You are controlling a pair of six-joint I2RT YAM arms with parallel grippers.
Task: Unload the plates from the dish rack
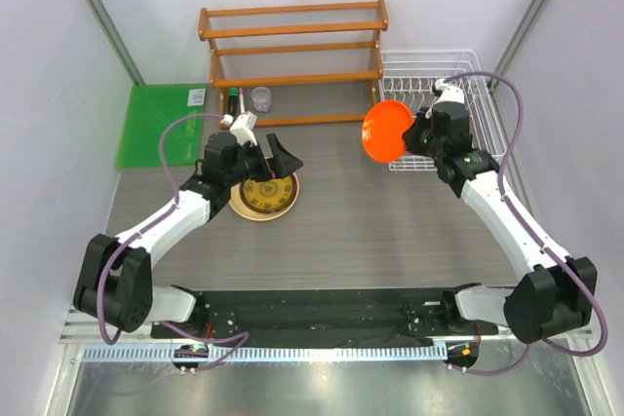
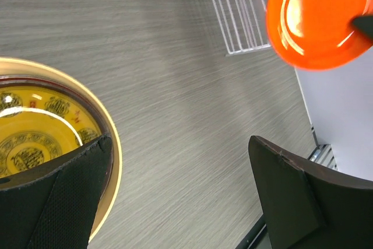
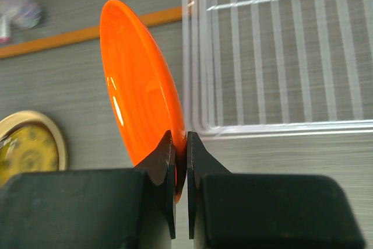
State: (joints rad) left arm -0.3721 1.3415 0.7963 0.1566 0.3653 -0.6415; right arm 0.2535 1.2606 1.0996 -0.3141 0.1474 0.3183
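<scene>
**Right hand** (image 3: 180,151): The jaws are closed narrowly on the right rim of the small orange plate (image 3: 137,86). The plate is held at a tilt and clear of the surface (image 1: 390,231). It is located just beside the left wall of the white wire dish rack (image 1: 466,65), outside the basket. In the top view its disc overlaps the rack's near-left corner. Its glossy hollow face is turned toward the left arm.

**Left hand** (image 1: 265,159): The jaws are set wide and nothing is held between them. The hand is positioned over the right part of the two plates lying on the surface. In the left wrist view, one of the fingers (image 2: 58,202) is seen across the plate rim and the other over bare surface. Contact with the plates cannot be confirmed.

**Plates on the surface:** The large tan-yellow plate (image 1: 237,209) is laid flat, left of centre, in front of the wooden tiered shelf (image 1: 292,46). The dark-rimmed plate with yellow patterned centre (image 1: 268,194) is nested inside it. Whether a further plate lies between them cannot be determined.

**Other items:** The dish rack is placed in the far right corner, just beside the shelf. A green board (image 1: 161,124) is laid flat to the left of the shelf. A small clear cup (image 1: 261,99) is stood at the shelf's foot.
</scene>
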